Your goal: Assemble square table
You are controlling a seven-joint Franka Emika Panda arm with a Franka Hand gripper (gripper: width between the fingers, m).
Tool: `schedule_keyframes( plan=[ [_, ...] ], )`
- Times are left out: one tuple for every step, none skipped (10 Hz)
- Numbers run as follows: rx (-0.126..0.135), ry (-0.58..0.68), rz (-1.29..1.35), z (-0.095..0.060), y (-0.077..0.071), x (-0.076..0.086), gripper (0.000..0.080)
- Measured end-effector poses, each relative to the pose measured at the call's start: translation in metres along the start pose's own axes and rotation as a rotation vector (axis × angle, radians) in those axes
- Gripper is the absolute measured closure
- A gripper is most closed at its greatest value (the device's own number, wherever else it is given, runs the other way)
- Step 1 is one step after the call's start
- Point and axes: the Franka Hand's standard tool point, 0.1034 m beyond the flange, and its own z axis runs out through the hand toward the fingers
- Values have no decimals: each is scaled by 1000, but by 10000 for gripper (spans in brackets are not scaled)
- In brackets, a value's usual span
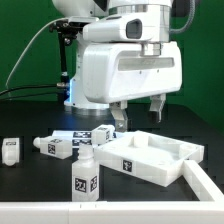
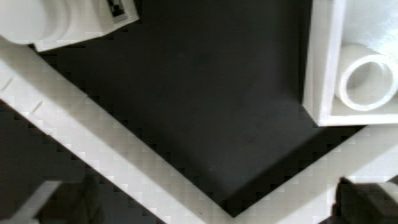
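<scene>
Currently hovers just above square tabletop slab (image 1: 150,158) w/ gripper (image 1: 141,114) spread wide, empty, prob. lining up a grab. Leaves upright leg (image 1: 87,176) loose just beside slab, corner socket (image 2: 365,88) unfilled.

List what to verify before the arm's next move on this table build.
1. Gripper open, nothing between its fingers: ok.
2. Tabletop lying flat, rim up: ok.
3. Corner socket empty: ok.
4. Upright leg seated in a socket: not ok, it stands loose beside the tabletop.
5. Upright leg's top clear for a grasp: ok.
6. Gap between upright leg and tabletop: cannot tell.
</scene>
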Motion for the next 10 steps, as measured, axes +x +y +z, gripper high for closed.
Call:
schedule_keyframes(
  plan=[
    [0,0,0,0,0,0,150],
    [0,0,0,0,0,0,150],
    [0,0,0,0,0,0,150],
    [6,-12,-33,0,3,-4,150],
    [13,-35,-55,1,20,-13,150],
    [5,-41,-70,4,39,-20,150],
    [3,-48,-93,10,51,-28,150],
    [2,-52,-103,13,61,-35,150],
    [2,-53,-108,17,69,-40,150],
    [8,-58,-96,19,69,-40,150]
  ],
)
